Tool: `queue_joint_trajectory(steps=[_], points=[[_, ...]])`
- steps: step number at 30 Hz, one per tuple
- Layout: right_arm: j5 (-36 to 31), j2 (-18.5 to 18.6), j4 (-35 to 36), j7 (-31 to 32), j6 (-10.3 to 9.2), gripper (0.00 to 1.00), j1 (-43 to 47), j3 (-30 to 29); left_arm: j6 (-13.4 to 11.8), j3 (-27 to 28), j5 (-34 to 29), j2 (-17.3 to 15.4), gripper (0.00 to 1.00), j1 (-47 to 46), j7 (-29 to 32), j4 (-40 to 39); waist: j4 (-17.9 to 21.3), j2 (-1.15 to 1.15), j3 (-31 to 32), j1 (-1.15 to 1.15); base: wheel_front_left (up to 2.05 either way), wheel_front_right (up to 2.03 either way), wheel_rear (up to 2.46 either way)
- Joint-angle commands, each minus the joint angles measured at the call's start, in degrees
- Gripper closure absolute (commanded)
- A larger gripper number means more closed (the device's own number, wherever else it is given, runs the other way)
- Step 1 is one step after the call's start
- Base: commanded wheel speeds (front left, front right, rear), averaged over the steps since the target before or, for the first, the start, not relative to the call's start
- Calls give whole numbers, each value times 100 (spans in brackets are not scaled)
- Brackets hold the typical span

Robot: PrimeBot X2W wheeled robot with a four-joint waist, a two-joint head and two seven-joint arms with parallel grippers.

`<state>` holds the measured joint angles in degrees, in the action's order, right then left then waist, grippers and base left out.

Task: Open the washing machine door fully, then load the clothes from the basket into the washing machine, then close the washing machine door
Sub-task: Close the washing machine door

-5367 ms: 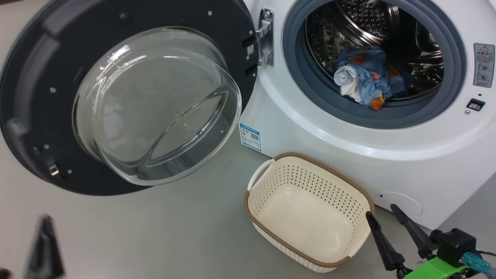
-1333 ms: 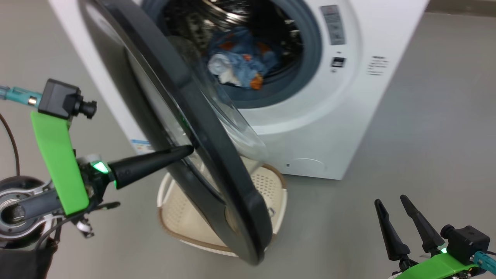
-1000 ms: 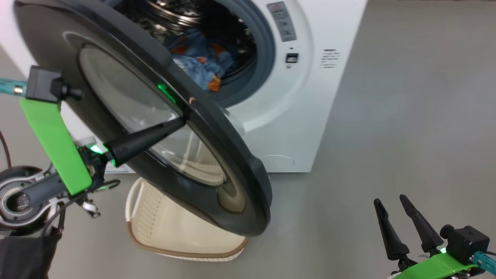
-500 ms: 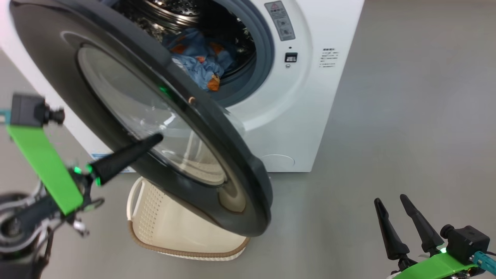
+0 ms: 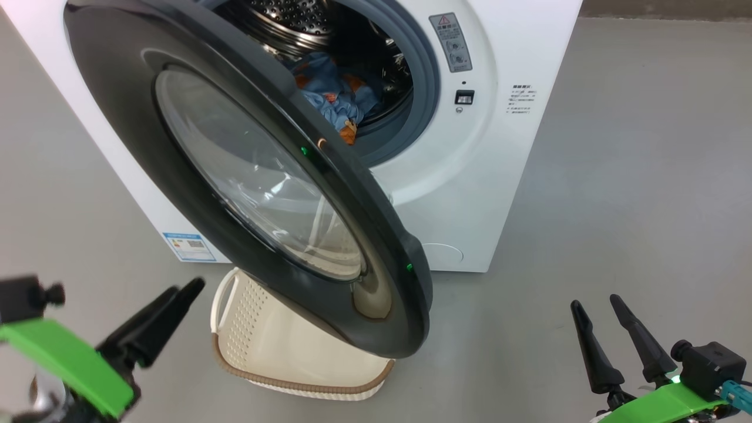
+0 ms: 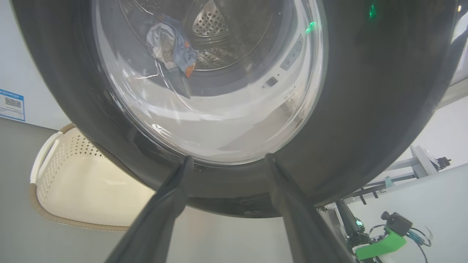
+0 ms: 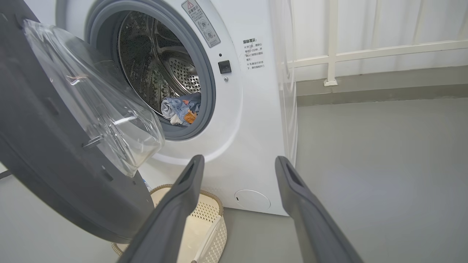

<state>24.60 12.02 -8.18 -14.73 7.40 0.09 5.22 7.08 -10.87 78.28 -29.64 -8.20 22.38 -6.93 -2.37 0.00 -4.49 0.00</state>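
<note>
Beyond the open left hand point(image 6: 227, 159), the washing machine door point(image 6: 365, 109) hides half the basket point(image 6: 62, 157); the blue label point(image 6: 11, 104) is unreadable. The right hand point(image 5: 594, 301) is open also.

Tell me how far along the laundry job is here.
Done: the clothes lie in the drum; what shows of the basket is empty. In hand: the washing machine door stands half-shut, left claw open near it. Left: pushing it shut. Right claw open, idle.

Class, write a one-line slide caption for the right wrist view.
Right hand open before the washing machine: door half open, clothes in drum, basket below.
</note>
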Motion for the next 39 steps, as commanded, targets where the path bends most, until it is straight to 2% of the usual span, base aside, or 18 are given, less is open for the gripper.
queue_joint_trajectory(steps=[1, 5, 11, 14, 17, 20, 21, 28, 33, 39], points=[[-27, 115, 131, -27, 9, 0, 13, 83, 41, 129, -257, -359, 0, -25, -433, -27, 20, 0, 17, 0, 0, 0, 0], [-14, 144, 119, -27, 9, 0, 51, 69, 41, -313, -758, -619, 0, 322, -1568, 440, 84, 0, 44, 0, 0, 0, 0], [-5, 202, 67, -27, 9, 0, 61, 51, 41, -945, -1051, -723, 0, 533, -3098, 1225, 240, 0, 34, 0, 0, 0, 0], [5, 222, 38, -27, 9, 0, 64, 37, 41, -1219, -1263, -744, 0, 553, -3573, 1584, 339, 0, 47, 0, 0, 0, 0], [12, 239, 3, -27, 9, 0, 80, 14, 41, -1292, -1563, -634, 0, 507, -3720, 1866, 414, 0, 63, 0, 0, 0, 0], [16, 256, -18, -27, 9, 0, 98, 0, 41, -921, -2090, -335, 0, 473, -3734, 1954, 470, 0, 86, 0, 0, 0, 0], [16, 256, -18, -27, 9, 0, 98, 0, 41, -921, -2090, -335, 0, 473, -3734, 1954, 470, 0, 86, 0, 0, 0, 0], [12, 267, -35, -27, 9, 0, 111, -48, 41, -113, -3542, 421, 0, 751, -3737, 1701, 582, 0, 156, 0, 0, 0, 0], [13, 277, -30, -27, 9, 0, 134, -67, 41, 173, -4457, 765, 0, 953, -3737, 1492, 634, 0, 222, 0, 0, 0, 0], [11, 296, -12, -27, 9, 0, 181, -94, 41, 452, -5155, 1120, 0, 1136, -3738, 1296, 651, 0, 277, 0, 0, 0, 0]])
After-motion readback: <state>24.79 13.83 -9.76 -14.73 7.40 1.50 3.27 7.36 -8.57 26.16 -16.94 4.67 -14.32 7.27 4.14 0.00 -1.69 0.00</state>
